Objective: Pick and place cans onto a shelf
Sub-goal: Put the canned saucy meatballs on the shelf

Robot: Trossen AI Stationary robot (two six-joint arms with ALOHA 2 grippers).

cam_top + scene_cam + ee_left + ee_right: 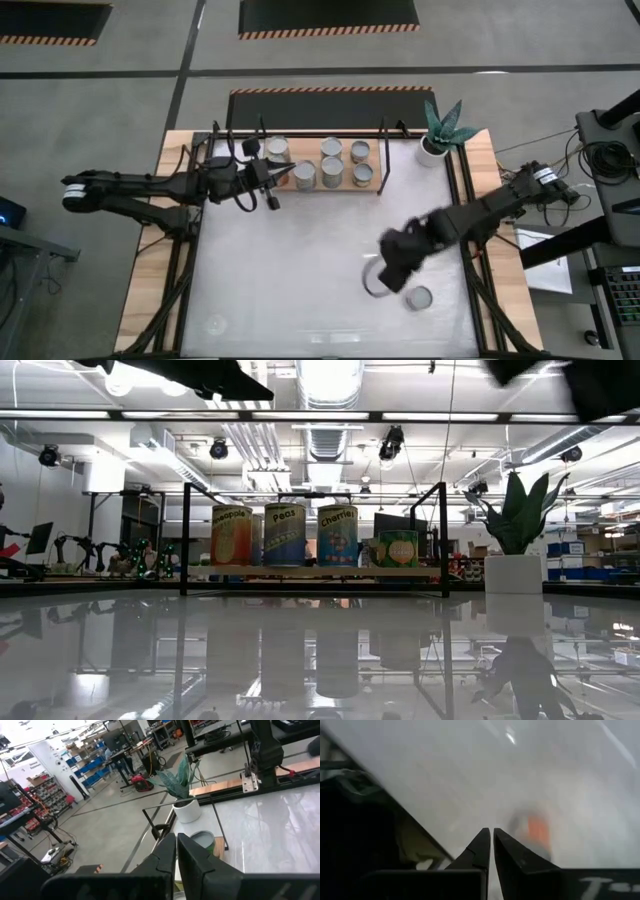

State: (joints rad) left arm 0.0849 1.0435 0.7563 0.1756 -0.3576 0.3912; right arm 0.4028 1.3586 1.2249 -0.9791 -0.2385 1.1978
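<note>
High view showed seven cans (330, 160) standing on the shelf (378, 186) along the far edge of the table (260, 290), in a loose double row. One more can (419, 297) stood alone on the white top near the front edge, toward the right side. The white plant pot (432, 150) sat at the far right corner, just beside the shelf's end.

The step in hand looked like fetching the loose can with the right arm. To do it well, the fingers would first need to spread wider than the can, come down squarely around its body, and close below the lid so it stayed upright.

The right gripper (395, 278) hovered over the front of the table beside that loose can, fingers pressed together and holding nothing. The left gripper (275, 180) hung at the shelf's left end, touching none of the cans as far as could be seen, its fingers also closed and empty.
</note>
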